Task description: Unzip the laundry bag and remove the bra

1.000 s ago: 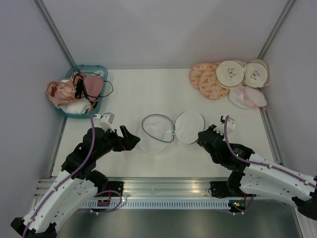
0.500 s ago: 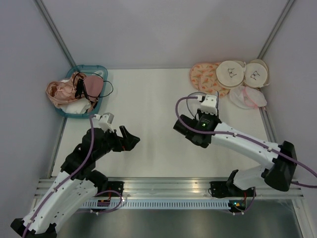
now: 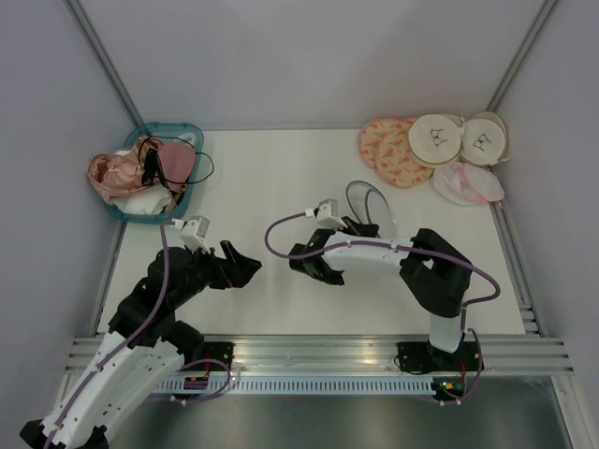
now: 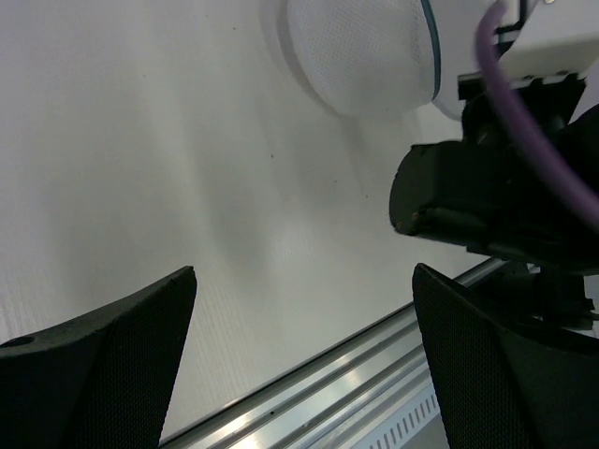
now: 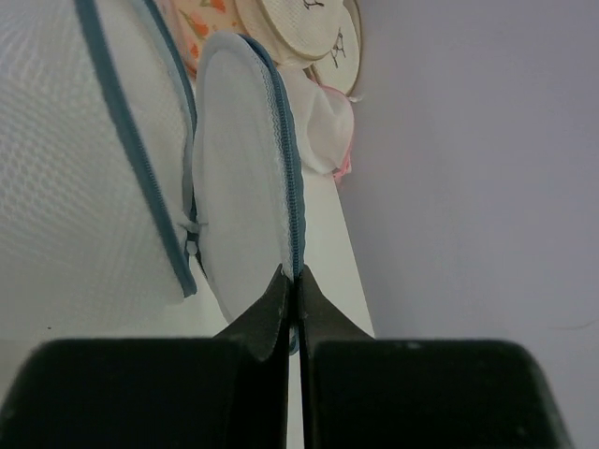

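The right gripper point(image 5: 292, 273) is clenched on the zipped rim of the laundry bag point(image 5: 56, 140), just ahead of its fingertips where the lid point(image 5: 245, 159) stands on edge. The pinch is thin, so I judge a sideways tug could slip the mesh free. The left gripper point(image 3: 241, 262) gapes, released, well short of the bag.

Tally, from my own station.

- Pincers: two, left pincer point(image 3: 245, 263) and right pincer point(image 5: 292, 277).
- Table point(image 3: 281, 178): one.
- Mesh bag point(image 4: 365, 51): one, with one round lid point(image 5: 243, 159).
- Far right corner: two peach pouches point(image 3: 377, 138) point(image 3: 402, 168), two cream pouches point(image 3: 436, 138) point(image 3: 486, 137) with black marks, one white pouch point(image 3: 468, 183) with pink trim.
- Far left corner: one teal basket point(image 3: 171, 126).
- Garments point(image 3: 112, 173) in the basket lie in a heap. I can't count them, but there are at least two pinks and some black straps point(image 3: 150, 165).
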### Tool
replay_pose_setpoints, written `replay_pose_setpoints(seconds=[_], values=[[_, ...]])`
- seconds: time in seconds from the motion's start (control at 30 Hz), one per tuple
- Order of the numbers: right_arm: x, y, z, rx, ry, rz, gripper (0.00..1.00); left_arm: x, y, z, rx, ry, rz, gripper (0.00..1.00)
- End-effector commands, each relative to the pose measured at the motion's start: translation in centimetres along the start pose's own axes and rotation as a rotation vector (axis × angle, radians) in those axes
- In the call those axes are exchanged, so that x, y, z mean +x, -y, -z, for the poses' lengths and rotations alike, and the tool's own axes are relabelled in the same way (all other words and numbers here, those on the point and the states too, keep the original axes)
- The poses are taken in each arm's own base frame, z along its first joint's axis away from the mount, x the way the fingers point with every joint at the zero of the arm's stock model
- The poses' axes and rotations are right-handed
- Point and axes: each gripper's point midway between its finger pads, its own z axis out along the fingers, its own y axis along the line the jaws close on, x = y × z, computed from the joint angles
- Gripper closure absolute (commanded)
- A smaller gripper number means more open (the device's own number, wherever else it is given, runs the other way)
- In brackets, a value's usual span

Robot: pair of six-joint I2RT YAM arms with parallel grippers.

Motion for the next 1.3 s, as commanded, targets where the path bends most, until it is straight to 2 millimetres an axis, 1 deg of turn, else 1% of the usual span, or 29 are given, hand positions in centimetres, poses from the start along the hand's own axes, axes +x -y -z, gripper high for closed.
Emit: replay_pose_setpoints(seconds=[0.0, 0.07, 0.23, 0.27, 0.3, 0.33, 0.37, 0.43, 0.53, 0.57, 0.6, 0.63, 0.67, 0.7, 0.73, 0.8, 0.83, 0.87, 0.9, 0.93, 0.97, 1.0, 1.03, 1.07, 1.1, 1.13, 1.2, 1.23, 1.27], values=[[-5.0, 1.3, 1.3, 0.155, 0.419, 0.184, 1.00, -0.7, -0.1, 0.6, -0.015, 0.041, 0.023, 0.00], [-4.9, -0.3, 2.6, 0.125, 0.469, 0.195, 1.00, -0.9, -0.3, 0.8, -0.025, 0.053, 0.026, 0.00], [-4.1, -2.7, 4.8, 0.057, 0.544, 0.196, 0.99, -0.9, -0.4, 0.9, -0.029, 0.063, 0.038, 0.00], [-4.0, -3.2, 5.8, 0.029, 0.572, 0.173, 0.92, -0.9, -0.3, 0.9, -0.027, 0.062, 0.038, 0.00], [-3.5, -3.3, 6.1, 0.016, 0.584, 0.182, 0.87, -1.0, -0.3, 1.0, -0.030, 0.066, 0.037, 0.00], [-3.3, -3.5, 6.4, 0.002, 0.593, 0.174, 0.77, -1.1, -0.3, 1.0, -0.030, 0.070, 0.037, 0.00], [-3.0, -3.3, 6.9, -0.016, 0.607, 0.159, 0.59, -1.1, -0.4, 1.0, -0.032, 0.069, 0.035, 0.00], [-2.9, -2.8, 7.4, -0.040, 0.608, 0.110, 0.02, -1.1, -0.4, 0.9, -0.035, 0.068, 0.040, 0.01], [-3.6, -1.0, 8.8, -0.084, 0.611, 0.002, 0.02, -1.2, -0.3, 0.9, -0.032, 0.072, 0.046, 0.00], [-4.3, 0.2, 10.0, -0.116, 0.627, -0.064, 0.02, -1.2, -0.3, 0.8, -0.030, 0.069, 0.047, 0.00], [-4.5, 0.9, 10.7, -0.137, 0.629, -0.096, 0.02, -1.4, -0.1, 0.8, -0.023, 0.076, 0.045, 0.00], [-4.8, 1.3, 12.1, -0.175, 0.649, -0.126, 0.02, -1.4, 0.0, 0.6, -0.015, 0.076, 0.039, 0.00], [-5.4, 2.8, 12.5, -0.201, 0.640, -0.201, 0.02, -1.3, 0.4, 0.4, 0.008, 0.067, 0.027, 0.00], [-5.4, 3.3, 13.0, -0.231, 0.630, -0.244, 0.02, -1.3, 0.8, 0.1, 0.025, 0.060, 0.022, 0.00], [-5.3, 4.4, 13.5, -0.278, 0.601, -0.310, 0.02, -1.6, 2.0, -0.1, 0.085, 0.054, 0.010, 0.00], [-5.1, 5.5, 13.6, -0.329, 0.548, -0.395, 0.02, -0.9, 2.8, -1.5, 0.125, -0.008, -0.005, 0.00], [-4.9, 5.8, 13.6, -0.357, 0.517, -0.451, 0.02, -1.3, 3.7, -2.0, 0.170, -0.005, -0.016, 0.00], [-4.3, 6.7, 13.1, -0.390, 0.467, -0.506, 0.02, -0.8, 4.4, -2.4, 0.210, -0.039, -0.028, 0.00], [-4.1, 7.2, 13.0, -0.408, 0.448, -0.546, 0.02, -0.4, 4.2, -3.6, 0.203, -0.074, -0.027, 0.00], [-3.9, 8.3, 12.8, -0.445, 0.416, -0.634, 0.02, -0.4, 4.4, -4.1, 0.211, -0.081, -0.031, 0.00], [-3.2, 8.4, 12.5, -0.470, 0.376, -0.670, 0.02, -0.7, 5.1, -4.6, 0.245, -0.077, -0.041, 0.00], [-2.8, 8.8, 12.2, -0.489, 0.349, -0.709, 0.02, -0.4, 5.2, -5.4, 0.248, -0.103, -0.041, 0.00], [-2.4, 10.1, 11.7, -0.515, 0.324, -0.769, 0.02, -0.4, 5.5, -5.8, 0.258, -0.112, -0.042, 0.00], [-1.7, 9.6, 11.8, -0.547, 0.285, -0.781, 0.02, -1.1, 6.3, -6.1, 0.279, -0.093, -0.051, 0.00], [-1.5, 9.4, 11.9, -0.575, 0.268, -0.784, 0.02, -0.4, 6.5, -6.8, 0.280, -0.122, -0.057, 0.00], [-1.4, 10.0, 11.8, -0.623, 0.249, -0.809, 0.02, -0.4, 6.8, -7.2, 0.287, -0.124, -0.064, 0.00], [-1.1, 7.9, 13.2, -0.751, 0.236, -0.774, 0.02, -0.5, 8.0, -7.6, 0.319, -0.112, -0.082, 0.00], [-1.1, 8.4, 13.4, -0.810, 0.229, -0.829, 0.02, -0.2, 8.0, -8.2, 0.310, -0.126, -0.084, 0.00], [-0.9, 7.8, 13.6, -0.844, 0.233, -0.838, 0.02, -0.1, 8.3, -8.4, 0.313, -0.136, -0.090, 0.00]])
